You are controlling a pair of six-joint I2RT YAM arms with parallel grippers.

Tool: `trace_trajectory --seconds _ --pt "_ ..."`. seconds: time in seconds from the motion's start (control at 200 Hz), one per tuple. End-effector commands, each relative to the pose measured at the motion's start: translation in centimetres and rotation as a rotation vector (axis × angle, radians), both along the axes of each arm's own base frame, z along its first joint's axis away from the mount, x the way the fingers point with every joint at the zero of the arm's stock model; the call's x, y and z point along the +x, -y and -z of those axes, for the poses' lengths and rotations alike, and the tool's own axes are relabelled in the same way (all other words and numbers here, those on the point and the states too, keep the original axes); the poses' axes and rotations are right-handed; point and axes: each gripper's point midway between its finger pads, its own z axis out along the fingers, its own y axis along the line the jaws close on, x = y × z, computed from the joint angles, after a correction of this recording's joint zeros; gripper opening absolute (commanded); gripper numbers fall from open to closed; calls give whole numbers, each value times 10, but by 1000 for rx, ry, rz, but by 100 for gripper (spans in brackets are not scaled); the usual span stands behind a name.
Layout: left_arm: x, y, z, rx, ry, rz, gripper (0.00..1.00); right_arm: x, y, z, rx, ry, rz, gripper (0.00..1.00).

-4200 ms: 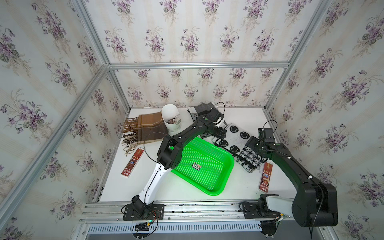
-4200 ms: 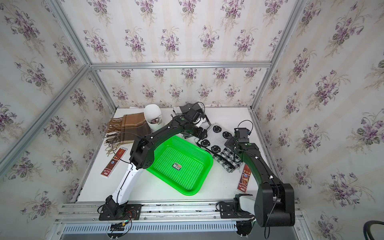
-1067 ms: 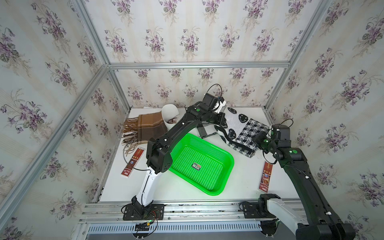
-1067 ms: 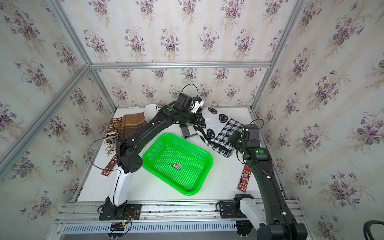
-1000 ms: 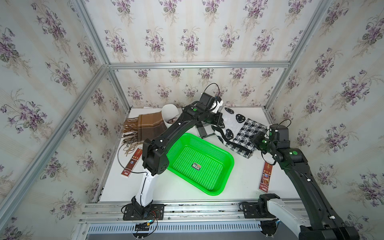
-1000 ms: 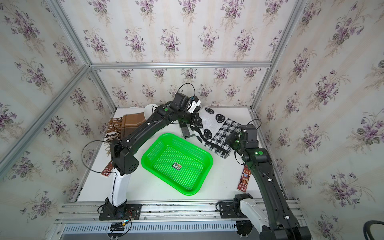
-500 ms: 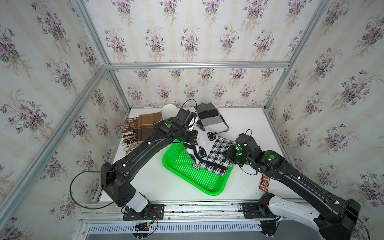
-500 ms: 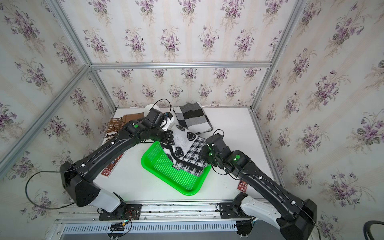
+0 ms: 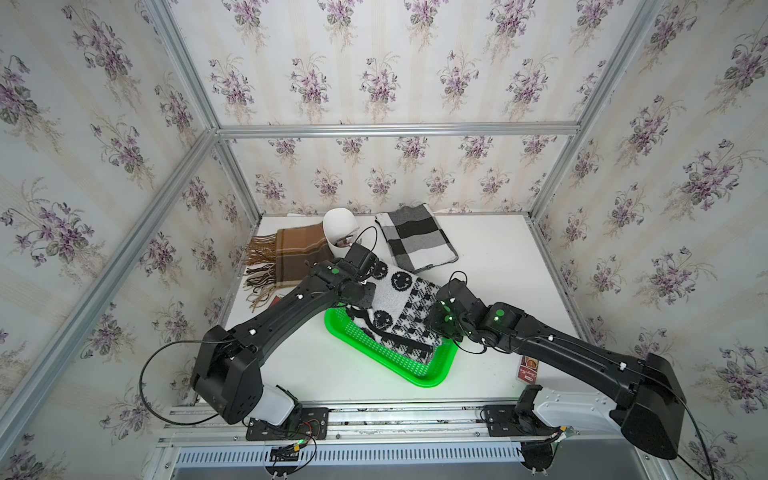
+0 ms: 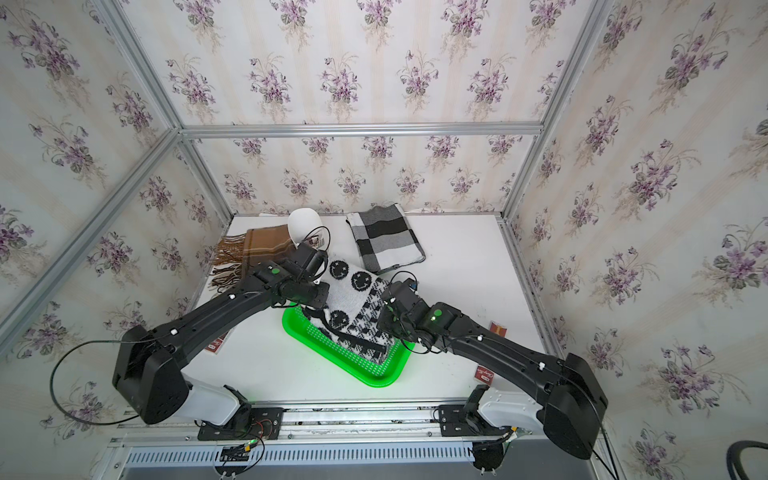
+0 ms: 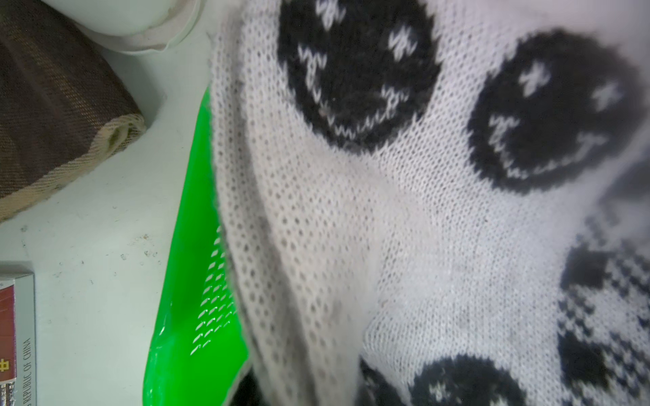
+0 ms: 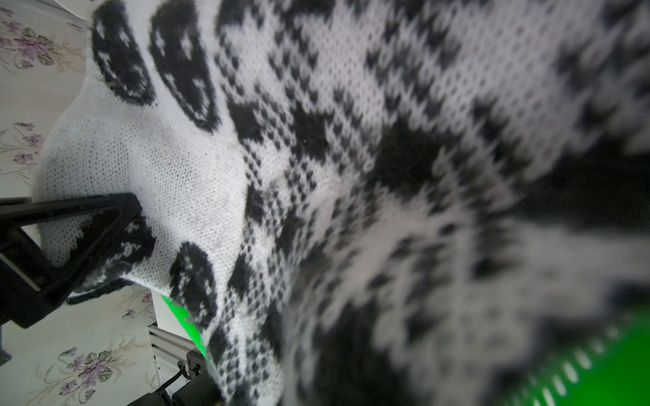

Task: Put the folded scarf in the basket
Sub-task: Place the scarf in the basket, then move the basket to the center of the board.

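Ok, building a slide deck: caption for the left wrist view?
Close-up: smiley-patterned knit scarf over the green basket, brown scarf and white table alongside.

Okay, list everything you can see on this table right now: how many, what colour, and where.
table: one, white, inside the wallpapered booth
basket: one, bright green, front middle of the table
smiley scarf: one, white with black faces and checks, held over the basket
brown scarf: one, brown with fringe, back left
checked scarf: one, grey and black, back middle
bin: one, white, between those two back scarves
red packs: two, red, either side of the basket
left gripper: one, black, shut on the smiley scarf
right gripper: one, black, shut on the smiley scarf
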Motion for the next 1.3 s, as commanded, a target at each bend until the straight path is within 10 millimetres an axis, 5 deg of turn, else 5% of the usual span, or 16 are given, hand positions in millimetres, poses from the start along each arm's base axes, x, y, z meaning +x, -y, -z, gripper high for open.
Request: trace_trajectory --seconds 0.0,0.594,0.909,1.034,1.129,1.294 --pt "7 -6 1 20 31 -46 0 -3 -12 3 29 -12 -41 0" --pt "-10 -16 50 66 -62 -80 0 -4 11 64 -179 -65 -46 0" --pt "-16 -22 68 133 -79 -93 19 -13 20 80 -212 -105 -78 0" --pt "-11 -27 66 183 -64 -102 26 -14 20 79 -216 -108 -86 30" --pt "-11 -28 63 205 -57 -112 41 -13 24 72 -228 -93 -78 50" --pt "-13 -22 38 193 5 -116 62 -8 28 49 -220 -38 -62 60"
